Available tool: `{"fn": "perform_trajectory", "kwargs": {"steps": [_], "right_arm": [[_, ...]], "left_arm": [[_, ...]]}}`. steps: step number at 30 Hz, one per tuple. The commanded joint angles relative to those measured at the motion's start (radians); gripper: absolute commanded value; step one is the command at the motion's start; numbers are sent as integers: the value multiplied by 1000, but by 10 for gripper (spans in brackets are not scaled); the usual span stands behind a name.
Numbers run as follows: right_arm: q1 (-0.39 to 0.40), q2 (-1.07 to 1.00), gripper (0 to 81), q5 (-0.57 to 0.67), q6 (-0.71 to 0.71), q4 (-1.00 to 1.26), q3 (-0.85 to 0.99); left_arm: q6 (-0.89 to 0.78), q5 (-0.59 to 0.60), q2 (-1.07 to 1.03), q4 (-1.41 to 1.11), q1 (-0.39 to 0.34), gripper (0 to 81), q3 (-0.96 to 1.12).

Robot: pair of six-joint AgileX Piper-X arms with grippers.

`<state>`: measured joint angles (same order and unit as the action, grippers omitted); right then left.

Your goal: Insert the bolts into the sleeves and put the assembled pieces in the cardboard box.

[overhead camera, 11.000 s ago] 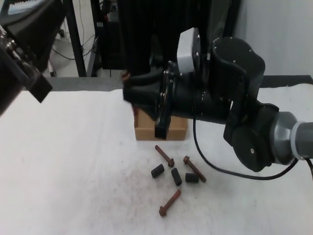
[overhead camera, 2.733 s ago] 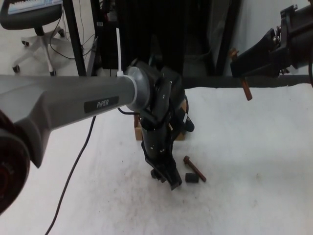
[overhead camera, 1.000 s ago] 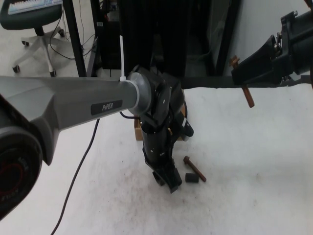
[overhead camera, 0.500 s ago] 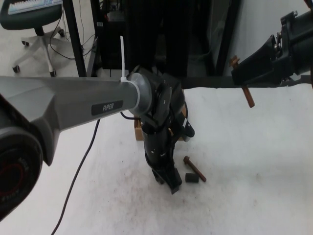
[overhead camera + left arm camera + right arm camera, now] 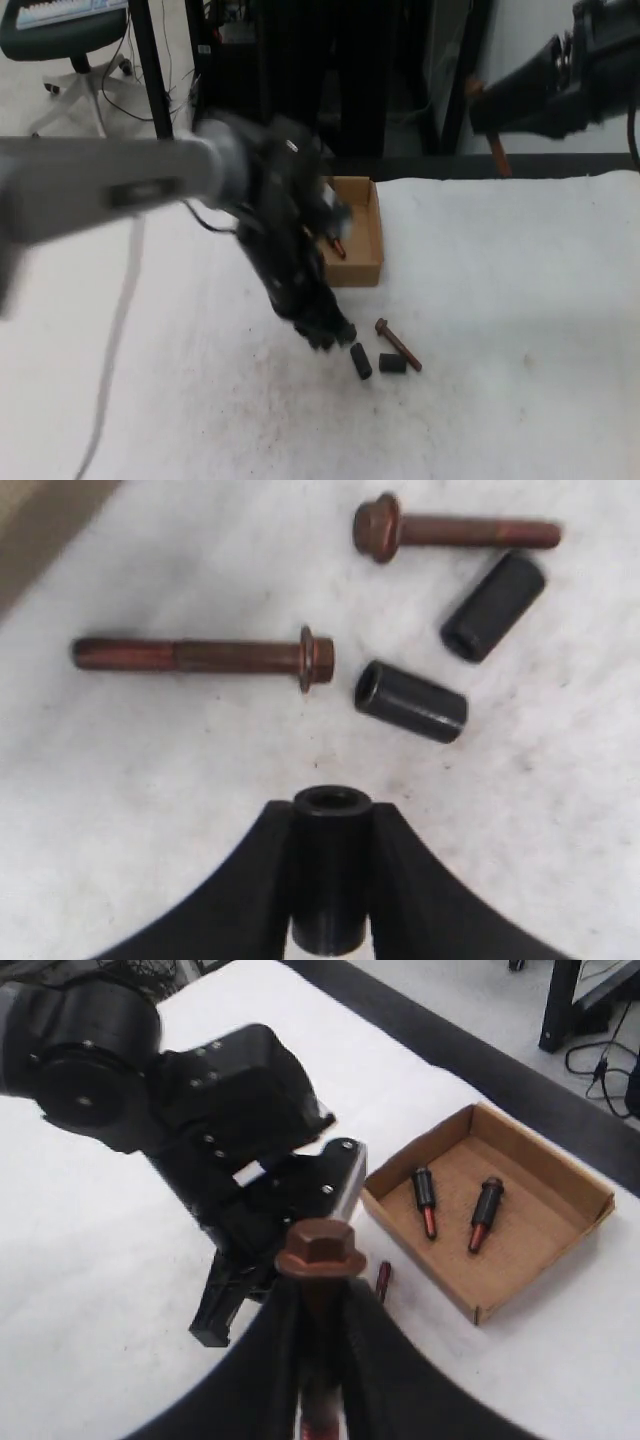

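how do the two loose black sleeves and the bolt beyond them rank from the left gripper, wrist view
1. Black cylindrical sleeve, lying just ahead of the left gripper.
2. Second black sleeve, farther out.
3. Rusty hex-head bolt, beyond it.

**One camera high behind the arms, one on each wrist**

The high view looks forward and down from behind the arms, taking in the white counter (image 5: 500, 300) from well back. The left wrist view looks down past its own jaws, close over the counter, at loose bolts (image 5: 200, 656) and sleeves (image 5: 411, 701) that the high view also covers. The right wrist view looks down from higher up and shares the cardboard box (image 5: 545, 1215) with the high view.
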<state>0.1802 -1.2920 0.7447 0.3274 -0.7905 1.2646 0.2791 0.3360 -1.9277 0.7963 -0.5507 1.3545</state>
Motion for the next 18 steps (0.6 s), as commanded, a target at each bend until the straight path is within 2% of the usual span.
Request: {"fn": "perform_trajectory", "kwargs": {"steps": [1,5,8,13,15,18], "right_arm": [[-5,14,8,60,-44,71,-4],[-5,14,8,177,-210,292,-82],[-5,14,8,180,-371,543,-178],[8,13,8,182,-749,1111,-356],[23,6,8,182,-915,1393,-416],[56,-9,8,168,-1088,1723,-467]], "left_arm": [[-86,146,223,-165,54,3,-132],[-252,276,497,-482,113,3,-362],[-400,286,686,-777,151,3,-566],[-581,286,914,-1303,187,3,-876],[-640,288,959,-1430,192,3,-974],[-699,337,974,-1543,191,3,-1065]]}}
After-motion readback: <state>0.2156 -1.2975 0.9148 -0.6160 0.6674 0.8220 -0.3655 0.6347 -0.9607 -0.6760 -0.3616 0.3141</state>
